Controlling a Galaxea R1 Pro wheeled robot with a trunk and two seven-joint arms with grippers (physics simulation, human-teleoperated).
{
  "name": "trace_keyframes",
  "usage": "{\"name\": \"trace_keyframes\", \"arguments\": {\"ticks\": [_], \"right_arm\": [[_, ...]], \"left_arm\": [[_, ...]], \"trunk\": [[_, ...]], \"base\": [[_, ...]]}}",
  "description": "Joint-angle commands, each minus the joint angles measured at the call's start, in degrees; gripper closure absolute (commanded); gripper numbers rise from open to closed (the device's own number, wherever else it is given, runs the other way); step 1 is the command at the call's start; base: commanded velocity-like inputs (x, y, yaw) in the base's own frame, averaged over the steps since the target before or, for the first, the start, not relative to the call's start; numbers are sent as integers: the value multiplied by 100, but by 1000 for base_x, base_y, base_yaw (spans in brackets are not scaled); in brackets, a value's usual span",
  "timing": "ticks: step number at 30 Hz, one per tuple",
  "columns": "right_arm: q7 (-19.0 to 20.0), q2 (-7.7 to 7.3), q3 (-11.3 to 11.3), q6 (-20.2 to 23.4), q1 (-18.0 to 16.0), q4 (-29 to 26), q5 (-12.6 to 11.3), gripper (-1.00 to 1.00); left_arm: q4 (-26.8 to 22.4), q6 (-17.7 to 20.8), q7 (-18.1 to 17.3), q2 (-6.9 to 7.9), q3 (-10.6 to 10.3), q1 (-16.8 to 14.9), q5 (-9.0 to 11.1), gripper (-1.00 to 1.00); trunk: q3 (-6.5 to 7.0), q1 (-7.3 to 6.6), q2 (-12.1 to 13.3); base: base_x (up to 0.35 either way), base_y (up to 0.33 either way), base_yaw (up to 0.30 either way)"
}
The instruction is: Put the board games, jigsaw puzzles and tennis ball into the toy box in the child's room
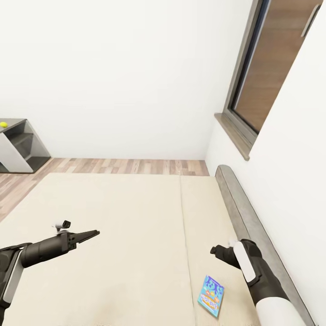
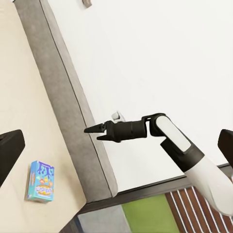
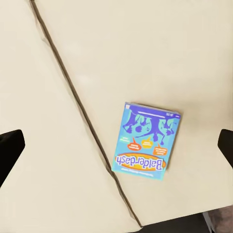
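— What's nearest to the robot?

— The bed, a big cream mattress in two panels with a seam running down it. On the narrower panel, at the near end, lies a small blue board game, flat on the mattress, printed with orange speech bubbles and the word Balderdash. In the right wrist view the same box sits just beside the seam, not touching it.

— And the arms?

— Both hang above the mattress, holding nothing. The right gripper is over the narrow panel, near the box but clear of it, next to the grey headboard that runs along the wall. In the left wrist view its two fingers stand apart, open. The left gripper is out over the wide panel, well apart from the box, its fingers spread wide; it is open.

— Further back?

— Past the bed's far edge, a strip of brown plank floor, then the white wall. On the right wall a grey-framed window. Far off at the left a dark grey cabinet section of the table, with the tennis ball resting on top of it.
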Motion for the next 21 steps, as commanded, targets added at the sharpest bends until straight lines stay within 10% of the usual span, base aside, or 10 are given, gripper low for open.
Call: {"name": "trace_keyframes", "arguments": {"ticks": [1, 21], "right_arm": [[-51, 1, -1, 5, -4, -4, -60, -100], [-52, -35, 14, -305, -26, 191, -42, -100]], "left_arm": [[-1, 60, -18, 2, -1, -4, 2, -100], [-1, 53, -11, -20, -40, -4, 2, -100]], "trunk": [[-20, 3, -11], [-200, 3, -11]], "base": [[0, 0, 0], [0, 0, 0]]}}
